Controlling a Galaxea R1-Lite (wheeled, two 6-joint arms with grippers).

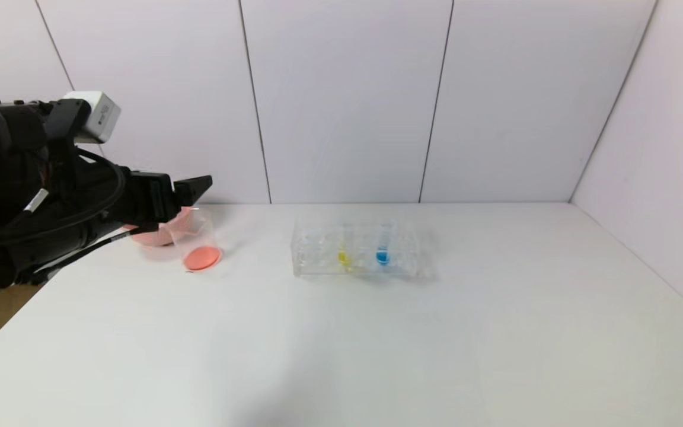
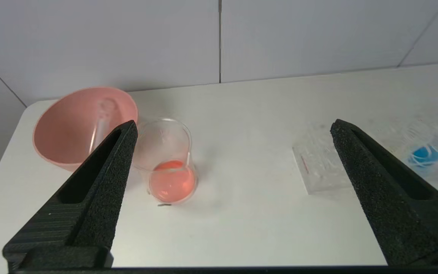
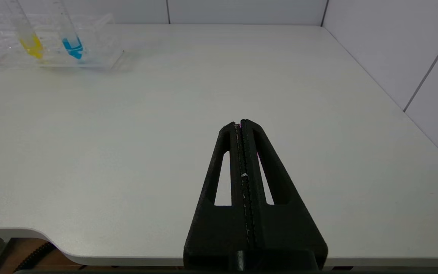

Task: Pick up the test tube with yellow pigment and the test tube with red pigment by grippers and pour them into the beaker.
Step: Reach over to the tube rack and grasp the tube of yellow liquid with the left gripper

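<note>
- White tabletop is carrying the rack; the yellow tube is standing upright, on the side toward the beaker; your right gripper has its fingers pressed together.
- Your left gripper is hovering by the beaker, fingers spread wide, holding nothing.

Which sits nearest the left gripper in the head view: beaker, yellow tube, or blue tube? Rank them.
1. Beaker: right beside the open left gripper, red liquid in its bottom.
2. Yellow tube: in the rack, on the side toward the beaker.
3. Blue tube: same rack, next slot farther right.
</note>
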